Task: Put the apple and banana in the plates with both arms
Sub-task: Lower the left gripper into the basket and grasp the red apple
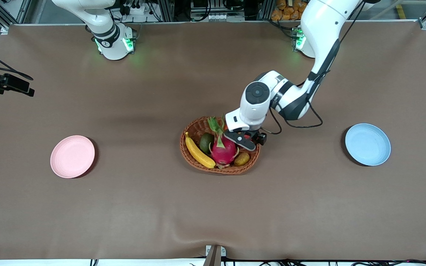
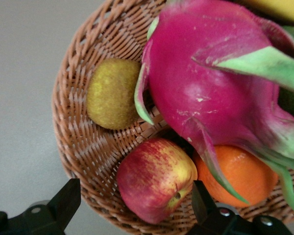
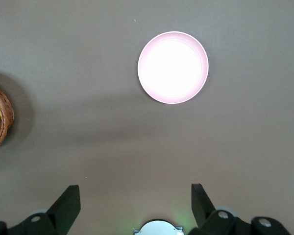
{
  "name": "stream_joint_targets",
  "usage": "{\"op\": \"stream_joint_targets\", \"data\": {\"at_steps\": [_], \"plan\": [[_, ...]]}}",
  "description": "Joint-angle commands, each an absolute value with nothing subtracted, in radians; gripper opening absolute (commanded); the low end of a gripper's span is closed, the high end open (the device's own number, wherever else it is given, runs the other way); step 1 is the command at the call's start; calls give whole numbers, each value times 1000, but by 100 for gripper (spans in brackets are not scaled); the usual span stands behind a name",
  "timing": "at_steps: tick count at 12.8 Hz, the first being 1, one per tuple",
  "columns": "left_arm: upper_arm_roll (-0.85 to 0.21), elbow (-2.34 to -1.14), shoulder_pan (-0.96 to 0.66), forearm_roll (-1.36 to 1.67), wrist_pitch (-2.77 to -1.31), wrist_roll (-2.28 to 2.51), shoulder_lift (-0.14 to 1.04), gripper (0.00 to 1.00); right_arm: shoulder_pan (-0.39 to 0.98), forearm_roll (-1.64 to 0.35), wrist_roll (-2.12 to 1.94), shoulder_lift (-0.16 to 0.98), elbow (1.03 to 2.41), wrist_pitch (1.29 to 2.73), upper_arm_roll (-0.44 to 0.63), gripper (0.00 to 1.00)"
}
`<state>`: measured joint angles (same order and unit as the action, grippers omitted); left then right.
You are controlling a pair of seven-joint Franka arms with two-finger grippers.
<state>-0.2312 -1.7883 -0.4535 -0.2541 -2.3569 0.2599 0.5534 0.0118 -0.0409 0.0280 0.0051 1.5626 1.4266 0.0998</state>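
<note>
Front view: brown table (image 1: 124,207), metal frames along robot side. Wicker basket (image 1: 194,129) at centre holds yellow banana (image 1: 199,152) and dragon fruit (image 1: 223,149); left gripper (image 1: 243,137) over it. Pink plate (image 1: 72,156) toward right arm's end, blue plate (image 1: 367,144) toward left arm's.

Left wrist view: red-yellow apple (image 2: 157,178) in basket, touching orange (image 2: 240,174); fingers (image 2: 63,203) apart, holding nothing.

Right wrist view: right gripper (image 3: 134,205) waits high over table, fingers apart.

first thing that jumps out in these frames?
The magenta dragon fruit in the wicker basket mid-table, with the banana beside it. The left claw hangs open over the basket, its fingers either side of the apple in the left wrist view. The pink plate and blue plate sit bare at the two ends; the right arm waits, claw open.
</note>
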Motion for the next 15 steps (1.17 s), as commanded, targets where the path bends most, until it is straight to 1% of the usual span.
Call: {"op": "stream_joint_targets", "data": {"at_steps": [1, 5, 8, 11, 14, 15], "plan": [[-225, -1782, -477, -290, -2368, 302, 566, 100, 2, -58, 29, 6, 1559, 1425, 97, 100], [-225, -1781, -489, -293, -2370, 318, 583, 100, -2, -58, 29, 6, 1559, 1424, 97, 100], [-224, -1773, -499, -354, -2372, 319, 606, 100, 0, -58, 29, 8, 1560, 1428, 97, 100], [-224, -1729, -514, -388, -2370, 353, 644, 100, -2, -58, 29, 8, 1560, 1427, 97, 100], [-219, -1736, -512, -403, -2367, 368, 640, 100, 0, -58, 29, 8, 1559, 1430, 97, 100], [-219, -1736, -514, -403, -2365, 370, 637, 98, 0, -58, 29, 8, 1559, 1428, 97, 100]]}}
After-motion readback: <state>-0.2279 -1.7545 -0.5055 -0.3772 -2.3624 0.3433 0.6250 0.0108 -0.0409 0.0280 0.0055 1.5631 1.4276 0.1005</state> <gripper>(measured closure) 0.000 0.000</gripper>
